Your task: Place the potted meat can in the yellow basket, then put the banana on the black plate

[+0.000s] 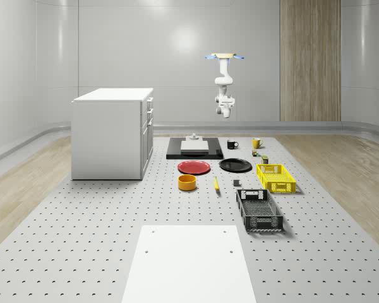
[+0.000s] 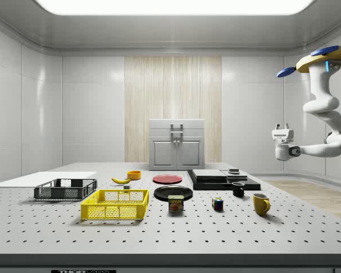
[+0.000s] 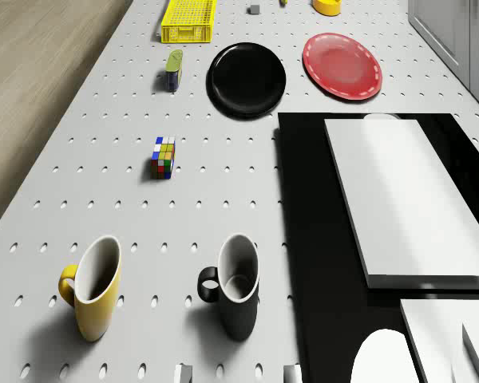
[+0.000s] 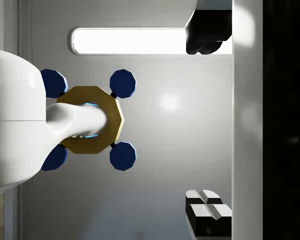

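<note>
Potted meat can [image 2: 176, 203] comes first; where does it stand?
— Upright on the table [image 2: 227, 230], just beside the yellow basket [image 2: 115, 217], near the black plate [image 2: 173, 192]. The banana [image 2: 121, 180] lies beyond the basket.
And the robot?
— The drone [image 2: 324, 57] hovers high over the table's mug end, well apart from the can. The gripper [image 2: 282, 126] points upward, fingers spread wide, holding nothing.
How would you do it well?
— Turn the wrist down, descend straight over the can, close across its narrow sides, and lift clear of the basket's wall before lowering.
Anything hard to see?
— The drone is cut off at the side view's right edge, and I cannot read the dark band in the wrist view
</note>
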`<state>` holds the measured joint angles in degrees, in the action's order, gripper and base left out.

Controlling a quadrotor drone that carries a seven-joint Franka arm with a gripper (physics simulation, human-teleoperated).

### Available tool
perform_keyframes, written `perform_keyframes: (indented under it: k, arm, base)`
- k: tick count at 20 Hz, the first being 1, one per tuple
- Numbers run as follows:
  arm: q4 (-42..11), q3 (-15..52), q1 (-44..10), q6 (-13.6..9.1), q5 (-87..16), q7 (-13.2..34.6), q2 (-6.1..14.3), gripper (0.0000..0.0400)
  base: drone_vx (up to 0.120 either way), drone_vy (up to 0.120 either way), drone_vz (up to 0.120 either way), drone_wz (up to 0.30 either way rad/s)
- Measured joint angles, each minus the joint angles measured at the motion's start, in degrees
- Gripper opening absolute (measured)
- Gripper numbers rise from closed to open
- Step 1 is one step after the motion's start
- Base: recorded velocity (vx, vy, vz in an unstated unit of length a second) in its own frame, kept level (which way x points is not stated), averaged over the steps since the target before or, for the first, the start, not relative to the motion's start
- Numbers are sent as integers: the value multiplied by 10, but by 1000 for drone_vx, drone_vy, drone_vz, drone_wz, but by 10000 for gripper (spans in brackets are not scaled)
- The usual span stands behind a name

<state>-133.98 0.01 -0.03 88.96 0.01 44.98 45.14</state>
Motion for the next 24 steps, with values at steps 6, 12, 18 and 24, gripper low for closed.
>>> perform_keyframes:
  k: [6,12,18,24]
  arm:
    - [73,1,-2,-56,1,-1,-14,400]
    - [135,1,-3,-93,1,-1,-37,400]
    - [162,2,-3,-107,1,-2,-47,400]
    - [169,2,-4,-109,1,-2,-49,400]
  base:
    - [87,67,0,0]
    - [120,120,0,0]
    - [120,120,0,0]
    - [120,120,0,0]
